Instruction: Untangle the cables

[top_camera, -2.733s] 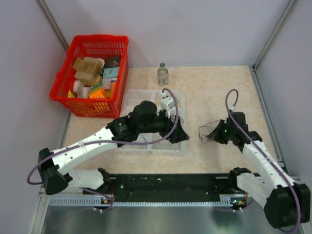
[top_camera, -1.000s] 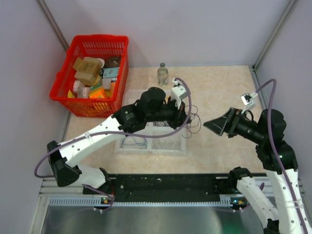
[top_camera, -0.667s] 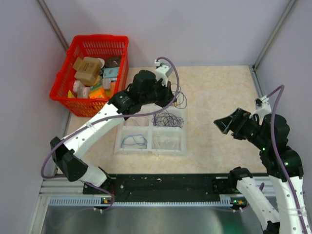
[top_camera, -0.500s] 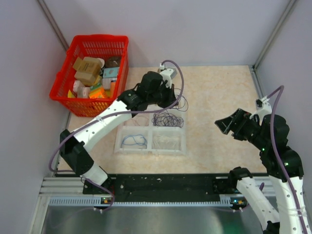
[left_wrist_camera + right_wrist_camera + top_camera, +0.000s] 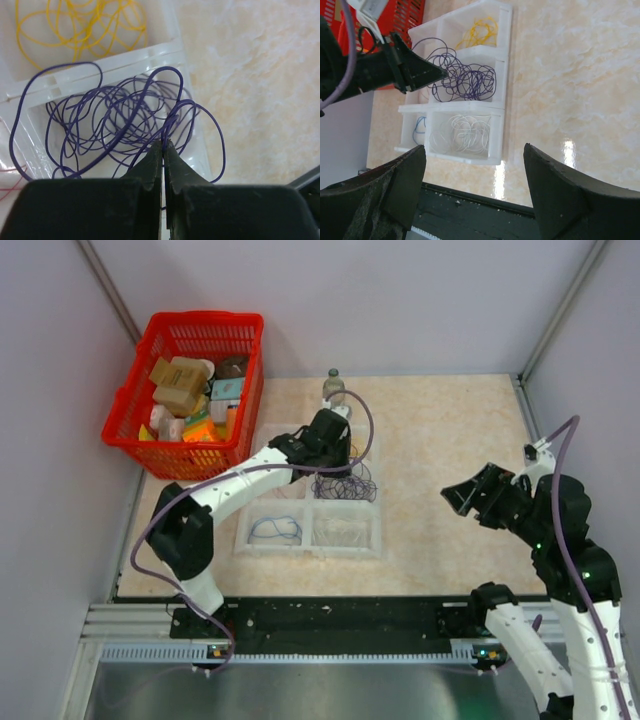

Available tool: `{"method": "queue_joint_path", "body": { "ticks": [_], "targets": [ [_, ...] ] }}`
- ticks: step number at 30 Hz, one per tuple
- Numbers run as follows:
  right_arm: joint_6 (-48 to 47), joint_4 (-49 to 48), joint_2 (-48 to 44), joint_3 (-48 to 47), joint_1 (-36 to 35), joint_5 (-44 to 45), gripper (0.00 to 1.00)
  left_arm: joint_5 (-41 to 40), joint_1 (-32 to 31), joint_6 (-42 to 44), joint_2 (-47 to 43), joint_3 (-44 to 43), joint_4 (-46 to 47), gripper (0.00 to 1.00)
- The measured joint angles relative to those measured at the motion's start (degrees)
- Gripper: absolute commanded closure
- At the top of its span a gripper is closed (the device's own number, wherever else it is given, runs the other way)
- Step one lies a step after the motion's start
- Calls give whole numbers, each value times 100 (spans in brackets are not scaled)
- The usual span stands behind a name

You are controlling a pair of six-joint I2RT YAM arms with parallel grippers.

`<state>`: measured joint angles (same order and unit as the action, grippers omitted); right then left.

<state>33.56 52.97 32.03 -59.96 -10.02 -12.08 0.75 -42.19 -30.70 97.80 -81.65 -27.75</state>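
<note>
**A:** Where is everything right now?

**B:** The left end effector (image 5: 163, 145) is clenched on strands of the purple cables (image 5: 115, 120). They lie bunched in one compartment of the white tray (image 5: 506, 60), between the compartment of yellow wires (image 5: 75, 30) and the one of white wires (image 5: 465, 132). The right end effector (image 5: 466, 488) hangs released, well apart over the bare surface (image 5: 570, 75), grasping nothing.

**A:** What could go wrong from here?

**B:** The loops are heavily interlaced, so a pull on those strands would likely haul the whole bunch up and draw the crossings tighter. Some loops lie over the tray's outer rim and others over a divider. Those could snag on the walls and drag the light tray, or sweep into the yellow wires next door. The wire is also very thin and might simply slip out of the pinch.

**A:** And what can't you make out?

**B:** The pinch point is tiny. It looks like several strands gathered together, though I cannot count them. From above, the left arm covers the yellow compartment and part of the bunch. In the left wrist view, the dark fingers cut off the near loops. I cannot tell whether there are true knots or only overlaps.
</note>
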Motion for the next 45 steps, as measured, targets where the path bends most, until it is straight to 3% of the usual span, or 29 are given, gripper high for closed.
{"method": "queue_joint_path", "body": {
  "ticks": [10, 14, 16, 20, 34, 37, 45],
  "targets": [
    [7, -15, -4, 269, 0, -48, 23, -575, 11, -245, 817, 407, -50, 98],
    [9, -52, -11, 378, 0, -103, 23, -575, 11, -205, 800, 601, -13, 69],
    [11, -72, -9, 442, 0, -129, 23, -570, 11, -162, 717, 704, 2, 59],
    [48, -140, -9, 522, 0, -188, 23, -496, 11, -83, 223, 839, -24, 52],
    [70, -278, 33, 949, 0, -334, 23, 94, 11, 278, -1808, 1049, 105, 46],
    [70, -271, 26, 979, 0, -337, 23, 186, 11, 398, -2277, 1180, 120, 41],
    [-11, -234, -461, 946, 0, 59, 20, 243, 11, 782, -3930, 1207, 776, 38]
  ]
}}
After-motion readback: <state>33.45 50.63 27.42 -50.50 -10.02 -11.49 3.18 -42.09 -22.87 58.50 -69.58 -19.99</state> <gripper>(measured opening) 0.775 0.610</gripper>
